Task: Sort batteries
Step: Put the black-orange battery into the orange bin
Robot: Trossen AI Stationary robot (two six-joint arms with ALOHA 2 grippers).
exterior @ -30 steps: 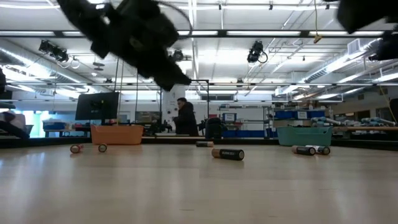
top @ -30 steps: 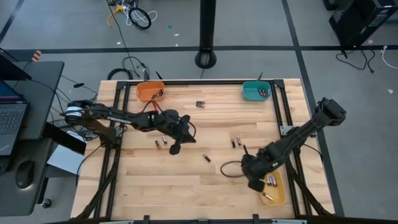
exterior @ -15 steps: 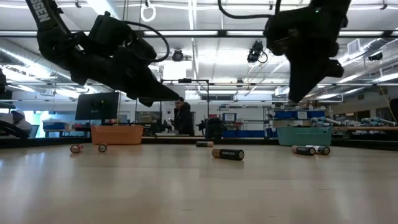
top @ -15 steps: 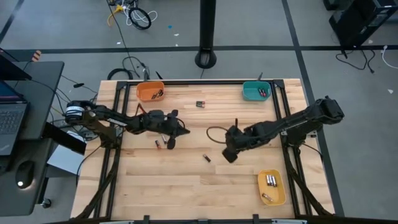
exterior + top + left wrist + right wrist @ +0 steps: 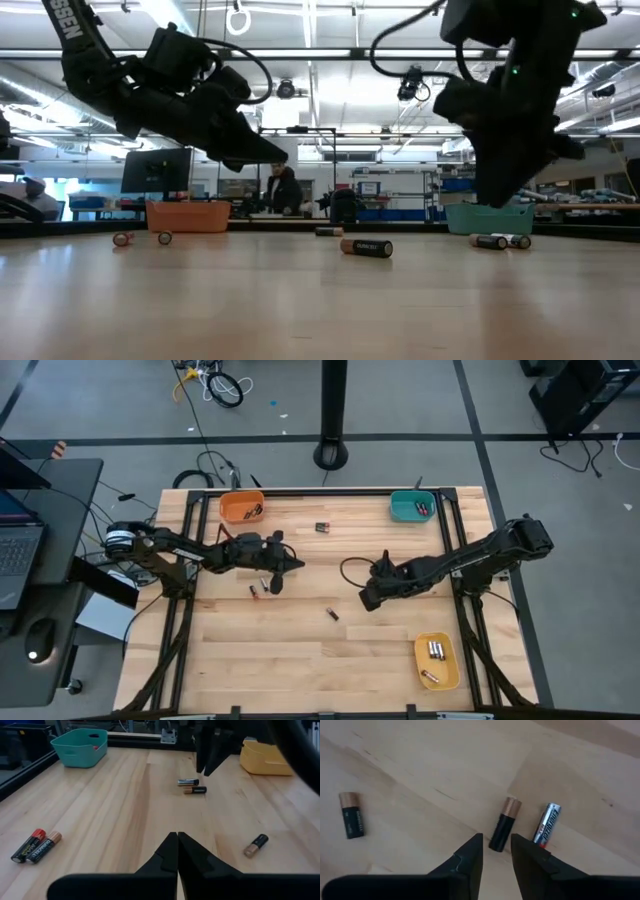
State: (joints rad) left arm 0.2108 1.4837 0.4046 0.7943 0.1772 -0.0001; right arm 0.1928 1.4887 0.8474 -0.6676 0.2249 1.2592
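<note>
Batteries lie loose on the desk [image 5: 300, 660]: a black copper-capped cell [image 5: 504, 824] beside a silver one [image 5: 546, 826], right of centre. Likely light, rigid, smooth, prone to rolling; best pinched across the barrel mid-length. Right tool [image 5: 496, 851] hovers just over the black cell, fingers slightly apart, holding nothing. Left tool [image 5: 177, 851] hangs left of centre, fingers together, two cells [image 5: 36, 845] nearby.
</note>
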